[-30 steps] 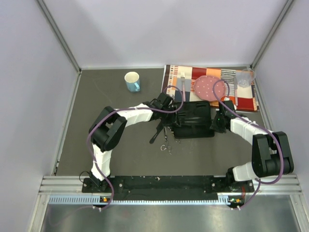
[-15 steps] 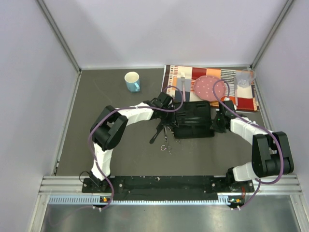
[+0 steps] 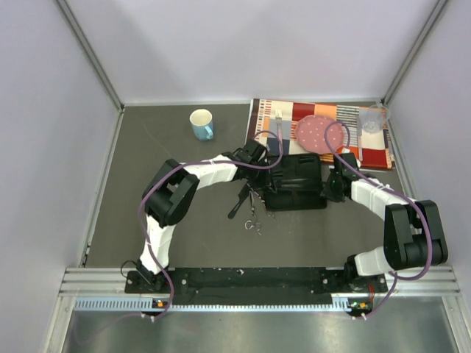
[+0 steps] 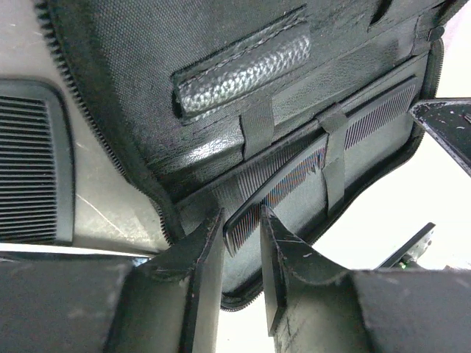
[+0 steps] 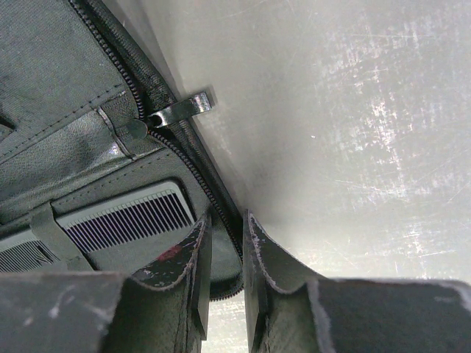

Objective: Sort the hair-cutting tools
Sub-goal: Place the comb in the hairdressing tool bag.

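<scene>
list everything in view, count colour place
open black fabric zip case: one, black, centre of grey table
flat straight black comb: one, black, strapped inside the case
small thin silver metal scissors: at least one, silver, front-left of the case
slim black handled comb: one, black, beside the scissors
striped cloth placemat: one, orange-red-white, far right
ceramic mug: one, light blue, left of placemat
round dotted plate: one, pink, on the placemat
metal fork: one, silver, on the placemat
clear plastic cup: one, see-through, placemat's right end
left claw: one, black, at the comb's end
right claw: one, black, gripping the case's zip edge
</scene>
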